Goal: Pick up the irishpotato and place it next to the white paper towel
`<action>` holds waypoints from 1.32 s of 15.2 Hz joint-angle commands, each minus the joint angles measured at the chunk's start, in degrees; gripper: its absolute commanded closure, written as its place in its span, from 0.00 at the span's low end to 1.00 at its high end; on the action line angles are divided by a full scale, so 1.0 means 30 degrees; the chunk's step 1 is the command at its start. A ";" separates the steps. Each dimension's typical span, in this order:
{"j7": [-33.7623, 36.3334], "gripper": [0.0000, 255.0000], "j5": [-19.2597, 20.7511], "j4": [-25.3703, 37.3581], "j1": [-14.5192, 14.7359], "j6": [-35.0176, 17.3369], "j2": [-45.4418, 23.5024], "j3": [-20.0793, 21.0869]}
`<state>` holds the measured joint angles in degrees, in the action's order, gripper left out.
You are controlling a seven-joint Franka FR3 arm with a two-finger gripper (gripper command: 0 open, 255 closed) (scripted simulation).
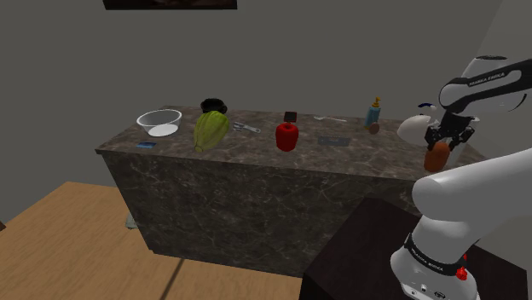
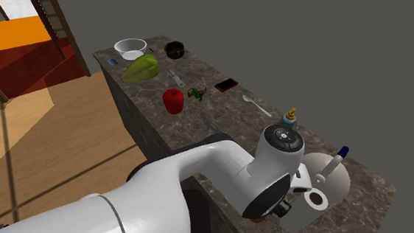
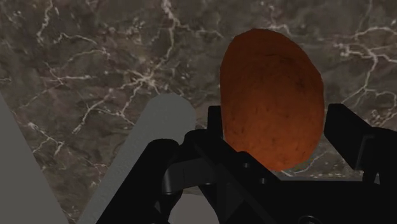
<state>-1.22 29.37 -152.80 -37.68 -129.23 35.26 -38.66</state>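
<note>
While the black gripper (image 1: 445,141) hangs over the end of the dark marbled counter (image 1: 256,183) at the shoulder view's right, its two fingers are clamped on the reddish-brown potato (image 3: 270,95). Seen from the wrist, the potato sits squarely between the fingers, with its larger part jutting past their tips toward the counter top. The white paper towel roll (image 1: 413,128) stands just beside it.

Orange potato (image 3: 272,95) clasped near white paper towel (image 1: 412,129)
</note>
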 commanded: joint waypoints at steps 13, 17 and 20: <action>0.0005 1.00 0.0335 -0.1117 0.0088 -0.2646 -0.1778 -0.0998; -0.0036 0.00 0.0312 -0.1062 0.0092 -0.2595 -0.1773 -0.1005; 0.0003 0.00 0.0332 -0.1118 0.0084 -0.2647 -0.1779 -0.0994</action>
<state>-1.27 30.34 -156.07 -37.43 -137.09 29.95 -41.65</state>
